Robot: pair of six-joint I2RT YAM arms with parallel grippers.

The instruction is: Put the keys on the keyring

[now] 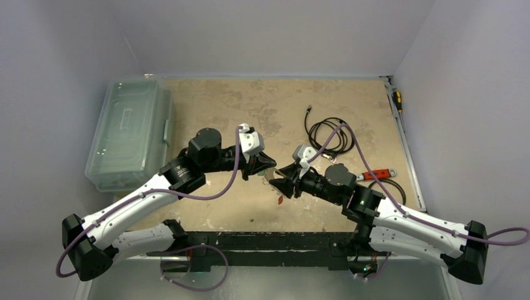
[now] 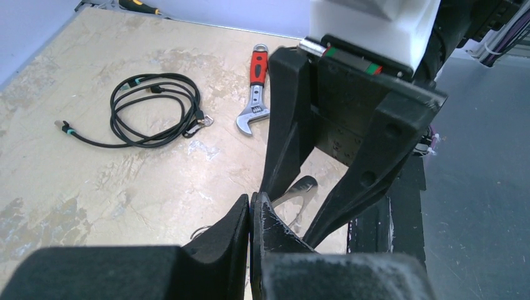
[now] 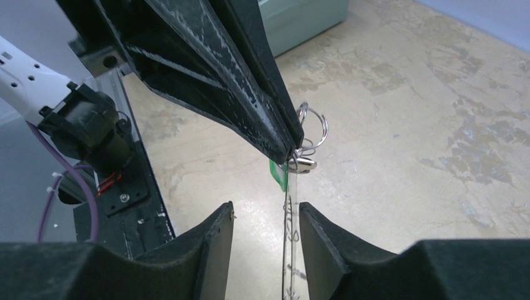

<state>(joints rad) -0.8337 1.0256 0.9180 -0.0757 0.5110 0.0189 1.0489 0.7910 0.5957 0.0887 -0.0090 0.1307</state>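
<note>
Right wrist view is showing my left hand (image 3: pixel 291 149) pinching shut on the top of the keyring (image 3: pixel 287 206). The keyring is hanging above the desk (image 3: pixel 412 162), edge-on to me, its long axis running straight up and down and its free end pointing down. A green-headed key (image 3: pixel 278 176) is dangling just beside the pinch. My right hand (image 3: pixel 265 215) is standing half-wide, fingers straddling the loop without touching. I am judging it should be closing squarely on the rim, low down, stopping any twist.
</note>
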